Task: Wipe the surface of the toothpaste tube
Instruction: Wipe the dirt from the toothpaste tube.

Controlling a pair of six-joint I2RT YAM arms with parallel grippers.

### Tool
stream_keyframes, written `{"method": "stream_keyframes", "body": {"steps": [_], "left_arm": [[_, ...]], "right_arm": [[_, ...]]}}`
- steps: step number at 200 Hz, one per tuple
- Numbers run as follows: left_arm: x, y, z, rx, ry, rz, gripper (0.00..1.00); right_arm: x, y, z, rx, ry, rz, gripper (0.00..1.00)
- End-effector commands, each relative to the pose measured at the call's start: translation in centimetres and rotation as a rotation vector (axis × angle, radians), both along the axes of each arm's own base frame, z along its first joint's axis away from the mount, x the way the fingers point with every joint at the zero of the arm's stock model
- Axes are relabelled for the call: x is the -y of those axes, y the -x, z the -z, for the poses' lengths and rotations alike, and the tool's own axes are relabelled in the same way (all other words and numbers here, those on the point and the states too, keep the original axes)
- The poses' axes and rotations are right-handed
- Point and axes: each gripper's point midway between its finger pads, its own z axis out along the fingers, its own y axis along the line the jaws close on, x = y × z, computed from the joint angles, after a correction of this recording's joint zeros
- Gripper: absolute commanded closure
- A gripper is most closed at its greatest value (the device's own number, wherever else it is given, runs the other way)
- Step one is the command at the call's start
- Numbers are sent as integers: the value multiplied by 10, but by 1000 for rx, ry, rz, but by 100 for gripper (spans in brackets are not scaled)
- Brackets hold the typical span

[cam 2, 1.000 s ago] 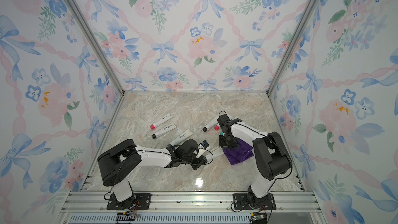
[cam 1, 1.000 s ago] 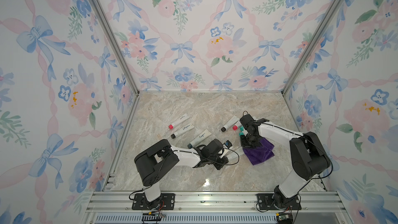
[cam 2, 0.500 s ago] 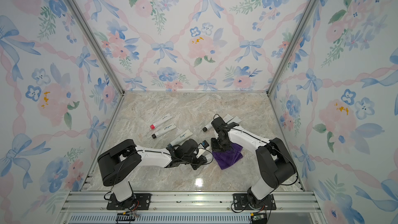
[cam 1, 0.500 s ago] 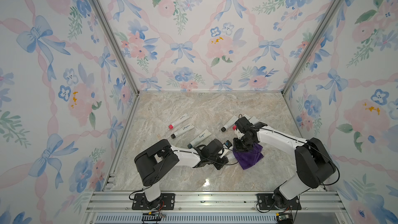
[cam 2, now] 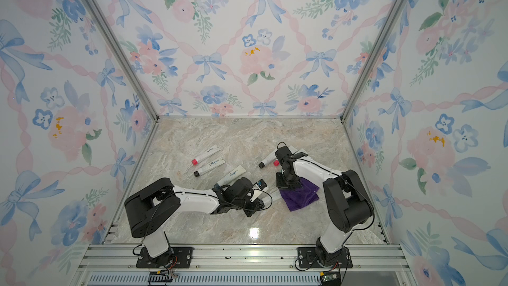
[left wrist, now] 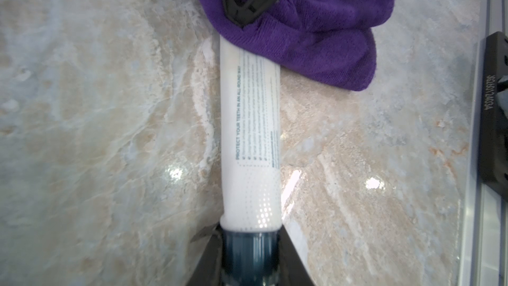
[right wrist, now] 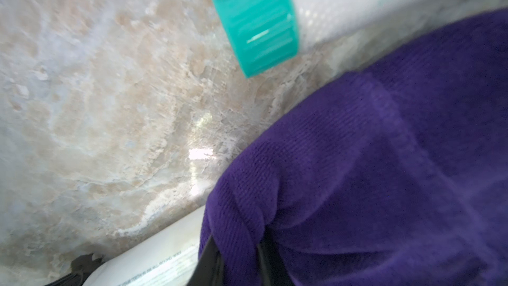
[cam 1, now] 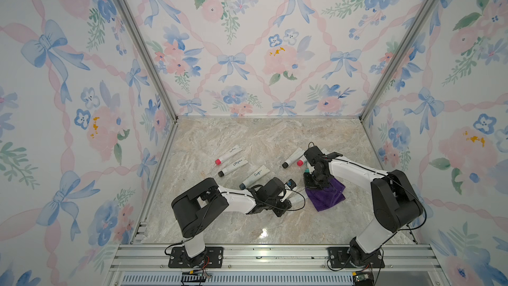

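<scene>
White-and-black arms; thin black cables

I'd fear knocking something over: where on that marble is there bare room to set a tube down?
The widest bare stretch of the marble top runs along the back wall, behind the tubes. Another lies by the front rail, nearer than the purple cloth. The middle is crowded: tubes, cloth, left arm, right arm.

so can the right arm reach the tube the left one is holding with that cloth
Likely yes. The right end effector is shut on the purple cloth, and the cloth overlaps the far end of the tube, which the left end effector grips at its cap end. Nothing lies between them.
</scene>
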Motion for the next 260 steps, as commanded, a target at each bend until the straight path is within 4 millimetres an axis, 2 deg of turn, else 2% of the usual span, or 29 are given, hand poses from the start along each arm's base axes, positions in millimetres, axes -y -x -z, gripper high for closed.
{"method": "stream_keyframes", "body": {"steps": [1, 36, 59, 79, 95, 100, 116, 152, 174, 203, 238, 242, 260], "left_arm": [[-19, 3, 22, -17, -87, -18, 76], [-18, 3, 22, -18, -87, -17, 76], [-18, 3, 21, -17, -86, -16, 76], [-19, 3, 21, -17, -86, -19, 76], [-19, 3, 21, -16, -85, -18, 76], [-19, 2, 20, -14, -84, -20, 76], [-19, 3, 20, -15, -85, -20, 76], [-19, 3, 21, -14, -87, -19, 76], [-19, 2, 21, -14, -86, -20, 76], [-19, 2, 21, -15, -87, -20, 76], [-19, 3, 21, -16, -87, -20, 76], [-19, 3, 21, -16, -87, -21, 76], [-19, 3, 22, -18, -88, -19, 76]], "right_arm": [[-19, 22, 0, -53, -59, -24, 80], [-55, 37, -13, -52, -218, -42, 80], [-59, 41, -10, -67, -246, -47, 80], [-41, 36, 0, -73, -170, -33, 80], [-17, 26, 3, -50, -56, -27, 80], [-7, 26, 10, -65, 5, -30, 80], [15, 19, 10, -52, 129, -38, 80], [42, 8, 5, -27, 209, -1, 80], [51, 3, 2, -18, 212, 22, 80], [35, 5, 1, -20, 154, 3, 81], [-10, 19, -3, -34, -7, -37, 81], [-16, 19, -10, -13, -33, -41, 80], [-36, 26, -17, -13, -106, -61, 80]]}}
